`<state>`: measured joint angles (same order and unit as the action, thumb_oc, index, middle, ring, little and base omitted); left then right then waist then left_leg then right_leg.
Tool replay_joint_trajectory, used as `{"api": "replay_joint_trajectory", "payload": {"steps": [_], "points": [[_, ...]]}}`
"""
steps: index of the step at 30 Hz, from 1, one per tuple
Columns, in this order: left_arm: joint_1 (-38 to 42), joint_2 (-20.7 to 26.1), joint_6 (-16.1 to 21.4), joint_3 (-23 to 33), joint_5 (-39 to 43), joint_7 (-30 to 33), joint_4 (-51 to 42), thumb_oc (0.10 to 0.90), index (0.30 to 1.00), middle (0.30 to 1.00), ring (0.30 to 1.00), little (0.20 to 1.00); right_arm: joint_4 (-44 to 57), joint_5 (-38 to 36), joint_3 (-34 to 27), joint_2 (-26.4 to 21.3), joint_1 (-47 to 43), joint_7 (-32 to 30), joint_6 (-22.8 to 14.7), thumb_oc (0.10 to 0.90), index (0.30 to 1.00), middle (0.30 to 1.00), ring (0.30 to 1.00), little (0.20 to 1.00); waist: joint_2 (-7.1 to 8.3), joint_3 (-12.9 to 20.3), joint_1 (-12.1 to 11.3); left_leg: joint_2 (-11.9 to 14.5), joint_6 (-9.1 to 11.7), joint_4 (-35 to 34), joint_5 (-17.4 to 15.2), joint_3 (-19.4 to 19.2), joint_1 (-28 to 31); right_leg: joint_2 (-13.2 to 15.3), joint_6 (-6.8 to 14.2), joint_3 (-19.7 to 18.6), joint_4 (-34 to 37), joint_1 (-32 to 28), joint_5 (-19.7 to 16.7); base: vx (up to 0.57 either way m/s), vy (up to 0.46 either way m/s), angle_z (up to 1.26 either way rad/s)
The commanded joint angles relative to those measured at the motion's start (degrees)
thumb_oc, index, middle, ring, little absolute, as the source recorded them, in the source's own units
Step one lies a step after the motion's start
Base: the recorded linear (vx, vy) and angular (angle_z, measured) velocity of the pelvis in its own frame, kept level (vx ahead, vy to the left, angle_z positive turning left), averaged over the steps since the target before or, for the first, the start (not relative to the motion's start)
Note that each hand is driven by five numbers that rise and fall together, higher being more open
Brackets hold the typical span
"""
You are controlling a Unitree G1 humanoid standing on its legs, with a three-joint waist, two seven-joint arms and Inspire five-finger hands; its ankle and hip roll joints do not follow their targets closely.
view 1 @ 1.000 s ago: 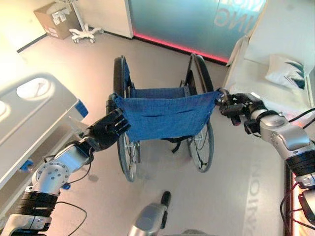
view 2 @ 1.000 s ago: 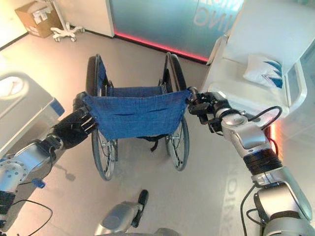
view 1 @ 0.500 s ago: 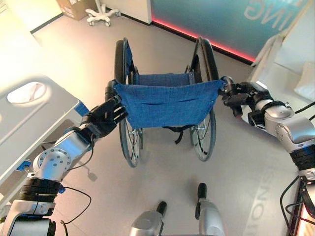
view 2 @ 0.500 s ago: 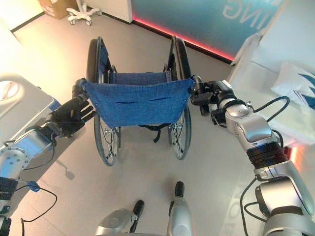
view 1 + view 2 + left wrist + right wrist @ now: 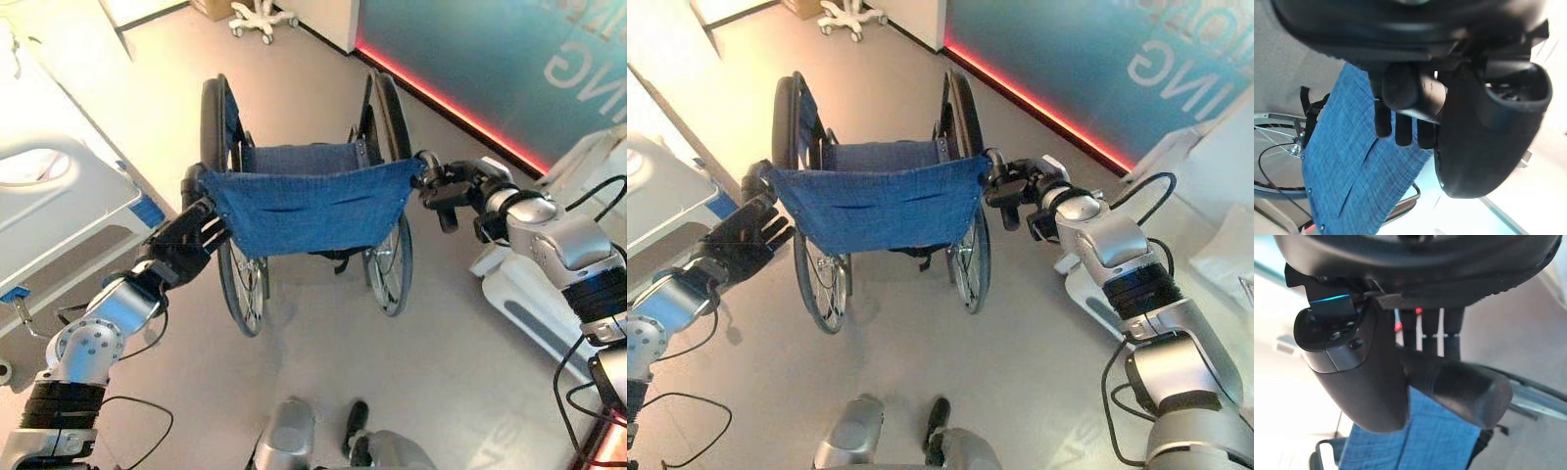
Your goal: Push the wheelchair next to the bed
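While both push handles are held, the wheelchair (image 5: 304,211) is kept straight ahead of the robot, between the two hands, its blue backrest (image 5: 312,208) stretched from one hand to the other. The left hand (image 5: 184,245) is seen curled round the left handle (image 5: 1415,93), fingers wrapped over the dark grip in its wrist view. The right hand (image 5: 453,188) is likewise closed round the right handle (image 5: 1459,387), thumb across the grip. A bed (image 5: 59,206) with a white rail is seen just outside the left hand, and part of a second white bed (image 5: 534,294) lies close under the right arm. Likely risks, as judged: the left big wheel (image 5: 240,294) could be clipped against the bed frame if the turn is cut tight; an uneven push from the two arms would yaw the chair off line; a grip could be rolled off if the wrists are over-rotated. The small front wheels and footrests are hidden under the seat, so their heading cannot be told. Brake state cannot be made out. Both beds are cut off by the view edges, so the final parking gap cannot be checked. A wheeled stand base (image 5: 257,15) is seen far ahead, well apart from the chair.
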<state>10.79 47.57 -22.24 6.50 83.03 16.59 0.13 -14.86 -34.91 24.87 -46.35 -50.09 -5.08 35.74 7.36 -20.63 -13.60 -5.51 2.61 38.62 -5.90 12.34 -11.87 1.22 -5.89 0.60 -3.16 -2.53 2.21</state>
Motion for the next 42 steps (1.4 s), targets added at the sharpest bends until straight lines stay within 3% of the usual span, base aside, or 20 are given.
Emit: {"api": "replay_joint_trajectory", "payload": {"steps": [1,2,5,8,10,11,13,15,16,17,19,21,24,27,29,30,33,35,39,42], "points": [[7.37,3.90,13.50,10.65,0.73,-4.23,-5.69,0.400,0.300,0.300,0.300,0.300,10.76,-1.04,-0.68,-2.05,-4.08,2.32,-9.65,0.400,0.300,0.300,0.300,0.300,-3.61,14.68,2.68,0.64,-0.27,-14.30,11.33,-8.66,2.18,-2.65,6.90,7.85,-0.19,-3.03,-0.13,0.31,-0.086,0.26],[7.48,3.96,13.51,10.57,0.84,-4.19,-5.62,0.400,0.300,0.300,0.300,0.300,10.52,-0.95,-0.60,-1.98,-4.23,2.33,-9.72,0.400,0.300,0.300,0.300,0.300,-3.61,14.58,2.55,0.70,-0.17,-16.00,11.65,-9.25,2.71,-2.70,6.87,7.93,-0.09,-3.46,0.12,0.37,-0.051,0.30],[8.27,3.95,14.03,8.96,1.48,-4.70,-5.19,0.400,0.300,0.300,0.300,0.300,9.23,-0.20,-0.35,-1.64,-3.94,1.35,-10.42,0.400,0.300,0.300,0.300,0.300,-4.96,14.58,0.59,0.26,0.64,-32.05,15.72,-14.04,0.24,-5.16,6.93,8.59,1.31,-9.10,2.85,0.36,-0.045,0.01],[8.00,3.81,15.53,8.01,1.87,-6.47,-5.34,0.400,0.300,0.300,0.300,0.300,8.66,2.26,-1.11,-2.60,-1.94,2.93,-11.35,0.400,0.300,0.300,0.300,0.300,-5.56,14.85,-0.67,-0.25,0.89,-36.77,19.49,-17.17,-1.74,-6.90,6.57,8.49,2.02,-13.00,4.96,0.47,-0.047,-0.19],[8.42,3.89,15.10,8.36,1.81,-6.54,-5.84,0.400,0.300,0.300,0.300,0.300,8.01,3.13,-1.51,-2.84,-1.44,3.84,-11.94,0.400,0.300,0.300,0.300,0.300,-5.24,15.48,-1.35,-1.02,0.07,-36.90,18.40,-17.82,-1.93,-7.01,6.81,8.76,1.21,-13.28,6.04,0.35,-0.033,0.18],[9.57,4.87,14.71,8.63,1.59,-5.82,-5.91,0.400,0.300,0.300,0.300,0.300,6.42,2.82,-1.12,-2.22,-2.34,4.61,-12.85,0.400,0.300,0.300,0.300,0.300,-4.52,16.40,-2.25,-2.25,-1.91,-37.20,15.67,-17.57,-1.10,-6.66,7.87,9.20,-1.98,-13.12,5.58,0.40,-0.007,0.07],[10.45,5.62,14.28,8.68,1.97,-5.14,-5.69,0.400,0.300,0.300,0.300,0.300,5.51,2.61,-0.97,-1.99,-2.74,5.24,-13.81,0.400,0.300,0.300,0.300,0.300,-3.87,16.76,-2.72,-2.80,-3.32,-35.58,13.74,-18.01,-1.14,-6.32,8.67,9.68,-5.32,-12.74,5.18,0.38,0.008,-0.03],[11.46,6.61,12.39,9.34,2.02,-5.31,-3.93,0.400,0.300,0.300,0.300,0.300,4.09,1.80,-0.82,-2.44,-2.68,6.13,-15.50,0.400,0.300,0.300,0.300,0.300,-1.67,17.68,-3.67,-4.61,-5.99,-34.61,11.37,-18.06,0.11,-5.74,14.10,9.69,-15.81,-11.17,-4.42,0.42,0.032,0.10],[11.63,6.83,12.19,9.40,2.14,-5.46,-3.47,0.400,0.300,0.300,0.300,0.300,4.07,1.56,-0.75,-2.59,-2.73,6.17,-15.62,0.400,0.300,0.300,0.300,0.300,-1.46,17.83,-3.76,-4.76,-6.31,-34.64,11.14,-17.99,0.44,-5.70,15.03,9.52,-17.47,-10.62,-5.91,0.38,0.024,0.18],[11.99,7.88,11.93,9.70,2.76,-6.01,-2.24,0.400,0.300,0.300,0.300,0.300,3.99,1.18,-1.00,-3.00,-2.46,6.38,-16.08,0.400,0.300,0.300,0.300,0.300,-0.95,18.12,-3.96,-5.17,-6.85,-34.53,10.68,-17.02,1.34,-6.15,17.93,8.46,-23.21,-9.23,-11.86,0.33,0.011,0.18],[12.95,9.29,11.80,9.77,3.53,-6.60,-0.82,0.400,0.300,0.300,0.300,0.300,3.76,0.23,-0.95,-3.16,-2.34,5.78,-16.85,0.400,0.300,0.300,0.300,0.300,-1.45,18.34,-3.70,-4.33,-7.07,-34.25,10.19,-14.79,2.84,-7.27,19.87,7.10,-32.22,-5.85,-16.56,0.34,-0.017,0.32],[13.39,9.49,12.18,9.78,3.23,-7.03,-0.24,0.400,0.300,0.300,0.300,0.300,3.59,0.11,-1.14,-2.95,-2.50,6.14,-16.88,0.400,0.300,0.300,0.300,0.300,-1.81,18.23,-2.92,-3.84,-6.86,-33.53,9.69,-13.12,3.88,-7.79,19.62,5.04,-35.29,-3.12,-17.18,0.29,-0.045,0.37],[14.42,11.44,12.27,9.11,5.92,-5.15,-0.75,0.400,0.300,0.300,0.300,0.300,5.44,1.50,-1.74,-3.70,-1.74,6.70,-16.16,0.400,0.300,0.300,0.300,0.300,-1.63,17.67,-0.95,-4.74,-6.53,-31.83,8.72,-10.42,4.73,-7.20,17.68,1.69,-29.85,-2.12,-13.08,0.32,-0.061,0.28],[16.30,13.02,12.40,7.95,8.09,-6.27,2.47,0.400,0.300,0.300,0.300,0.300,6.24,0.72,-1.51,-5.27,-4.23,5.89,-15.72,0.400,0.300,0.300,0.300,0.300,-2.93,17.31,0.17,-4.74,-5.90,-28.29,6.90,-6.25,5.89,-0.78,13.85,3.58,-18.99,0.36,-4.49,0.29,-0.124,0.46],[17.22,12.45,13.71,7.00,7.46,-6.78,3.10,0.400,0.300,0.300,0.300,0.300,5.71,0.57,-0.98,-5.78,-6.02,5.61,-16.03,0.400,0.300,0.300,0.300,0.300,-4.01,16.50,1.10,-4.11,-5.09,-27.08,7.07,-3.37,6.98,0.42,12.20,3.88,-14.65,2.06,-2.42,0.27,-0.186,0.61],[17.79,11.36,14.99,6.00,6.84,-6.91,2.45,0.400,0.300,0.300,0.300,0.300,5.82,0.33,-0.10,-6.46,-7.68,4.75,-15.54,0.400,0.300,0.300,0.300,0.300,-4.44,15.55,2.21,-3.96,-4.47,-25.67,6.16,-0.55,8.79,2.85,12.07,2.37,-9.83,3.99,-2.99,0.29,-0.228,0.76],[18.23,10.15,16.62,4.99,5.37,-5.69,1.26,0.400,0.300,0.300,0.300,0.300,6.24,0.75,0.61,-6.04,-9.65,4.56,-14.31,0.400,0.300,0.300,0.300,0.300,-4.57,14.53,3.41,-2.80,-3.37,-25.06,2.83,1.73,11.60,8.00,13.41,-0.17,-4.32,6.69,-8.04,0.33,-0.313,0.80],[19.65,9.96,16.21,4.50,4.61,-3.62,0.24,0.400,0.300,0.300,0.300,0.300,6.82,1.08,0.25,-4.90,-10.58,4.23,-12.68,0.400,0.300,0.300,0.300,0.300,-4.51,14.31,3.96,-0.12,-2.37,-25.89,0.50,3.59,14.53,10.61,15.10,-2.47,-1.27,8.16,-11.43,0.34,-0.420,0.40],[18.79,9.93,15.29,6.00,3.70,-2.74,-0.44,0.400,0.300,0.300,0.300,0.300,7.40,-0.66,0.98,-4.32,-12.51,3.86,-10.55,0.400,0.300,0.300,0.300,0.300,-3.78,15.41,3.40,5.68,0.17,-25.29,3.58,4.44,16.54,9.25,16.12,-0.05,-1.43,6.94,-8.20,0.30,-0.369,0.52],[13.99,9.02,14.01,9.63,3.81,-3.98,-2.16,0.400,0.300,0.300,0.300,0.300,7.75,-2.21,1.77,-4.68,-12.01,3.03,-10.77,0.400,0.300,0.300,0.300,0.300,-2.58,15.68,3.13,8.85,1.38,-19.77,9.73,3.04,14.61,6.31,13.12,2.15,-2.73,5.52,-5.07,0.25,-0.401,0.34]]}}
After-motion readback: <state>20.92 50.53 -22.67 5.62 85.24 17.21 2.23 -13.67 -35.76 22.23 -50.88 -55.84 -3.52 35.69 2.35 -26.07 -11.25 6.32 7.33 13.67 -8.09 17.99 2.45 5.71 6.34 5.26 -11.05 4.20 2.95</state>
